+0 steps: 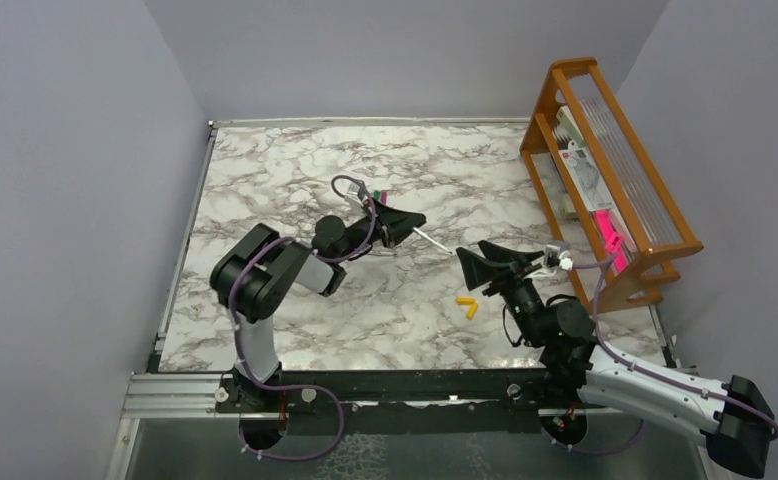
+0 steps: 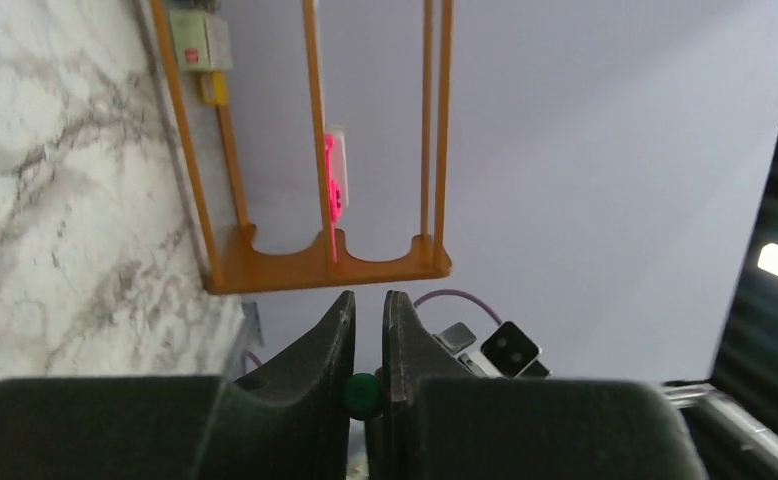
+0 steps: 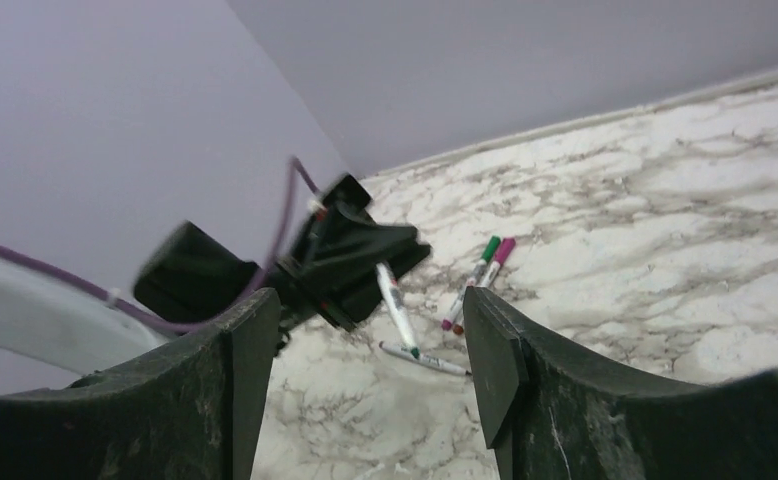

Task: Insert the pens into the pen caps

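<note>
My left gripper is shut on a silvery pen that sticks out toward the right gripper. The pen's green rear end shows between the nearly closed jaws in the left wrist view. In the right wrist view this pen hangs tilted, with a green tip. My right gripper is open and empty, its fingers wide apart, just right of the pen's tip. Two yellow-orange caps lie on the table below it. Another pen lies flat. Two pens with green and magenta ends lie side by side.
An orange wooden rack with cards and a pink item stands at the right edge of the marble table; it also shows in the left wrist view. Grey walls enclose the table on three sides.
</note>
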